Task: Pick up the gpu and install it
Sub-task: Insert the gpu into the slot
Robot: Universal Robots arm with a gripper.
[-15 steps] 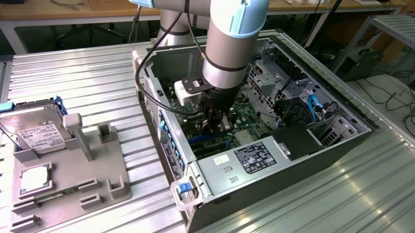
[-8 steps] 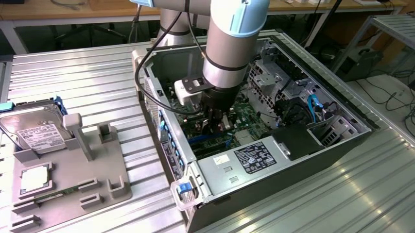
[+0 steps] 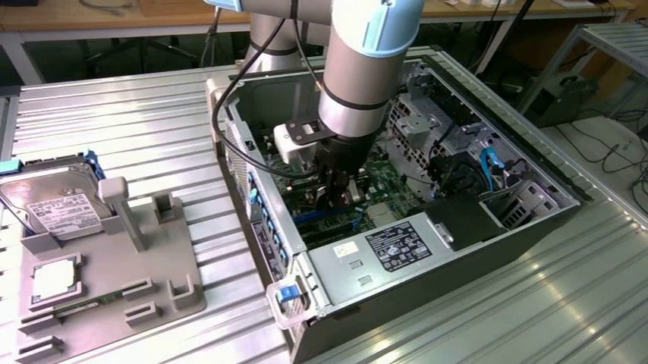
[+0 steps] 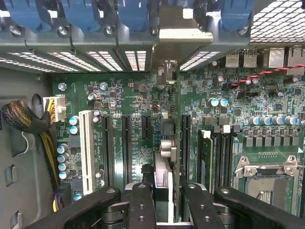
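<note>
Claw narrowed edge-on around the gpu — fingers pressing either face, card held upright. It hangs down inside the open computer case, just over the motherboard, its silver bracket up against the rear slot openings. Pickup looks done; seating is underway or nearly complete — cannot tell if the edge is fully home in a slot. Outside, the grey parts holder has the hard drive and CPU chip.

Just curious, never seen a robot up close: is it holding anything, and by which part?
The gpu, pinched in the gripper by its edge facing away from the motherboard.
</note>
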